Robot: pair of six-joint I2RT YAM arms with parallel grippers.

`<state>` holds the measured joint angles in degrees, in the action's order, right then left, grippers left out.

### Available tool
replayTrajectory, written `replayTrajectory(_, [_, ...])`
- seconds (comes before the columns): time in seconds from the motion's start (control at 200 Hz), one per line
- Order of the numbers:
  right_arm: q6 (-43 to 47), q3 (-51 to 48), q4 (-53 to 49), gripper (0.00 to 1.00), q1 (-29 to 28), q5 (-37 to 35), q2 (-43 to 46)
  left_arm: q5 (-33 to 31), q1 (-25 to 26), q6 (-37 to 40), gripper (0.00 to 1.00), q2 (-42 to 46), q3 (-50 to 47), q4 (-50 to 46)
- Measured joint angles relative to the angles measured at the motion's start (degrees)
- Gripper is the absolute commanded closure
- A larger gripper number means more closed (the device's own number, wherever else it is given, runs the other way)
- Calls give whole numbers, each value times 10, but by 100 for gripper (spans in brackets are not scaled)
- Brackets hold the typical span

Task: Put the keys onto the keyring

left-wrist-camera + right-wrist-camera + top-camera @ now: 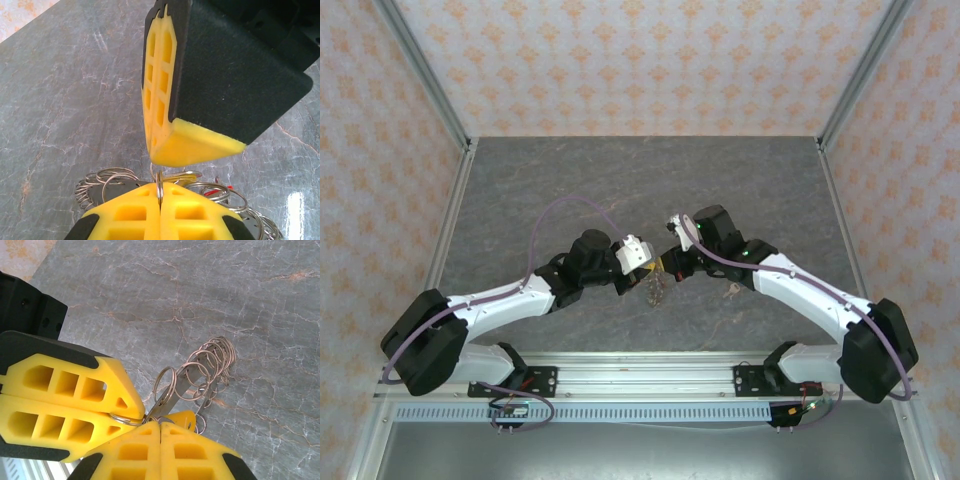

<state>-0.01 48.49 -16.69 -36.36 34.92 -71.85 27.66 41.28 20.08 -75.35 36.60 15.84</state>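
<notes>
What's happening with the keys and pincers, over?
Left pincer shut on the keyring. Right pincer shut, yellow key at its tips. Pincers nose to nose, tight room.

White-shelled left arm point(505, 303) and right arm point(805, 290) carry bulky black joint housings point(425, 350) and thin lilac cables point(572, 200). Their jaws are yellow plastic with square moulded pockets, backed in matte black.

I count 2 in all with the left gripper point(136, 413) and right gripper point(160, 426); 1 keyring point(207, 365), its wire loops too overlapped to number; 1 yellow key point(184, 418); 1 red key point(218, 188); 1 tabletop point(250, 300).
</notes>
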Motion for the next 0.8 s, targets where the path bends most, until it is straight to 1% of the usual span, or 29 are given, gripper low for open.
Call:
replayTrajectory(0.345, [-6,0,0,100,6,41,26,16,0,22,100,0,9,-21])
replayTrajectory(0.801, [1,3,-10,100,9,78,26,31,0,37,100,-4,33,-61])
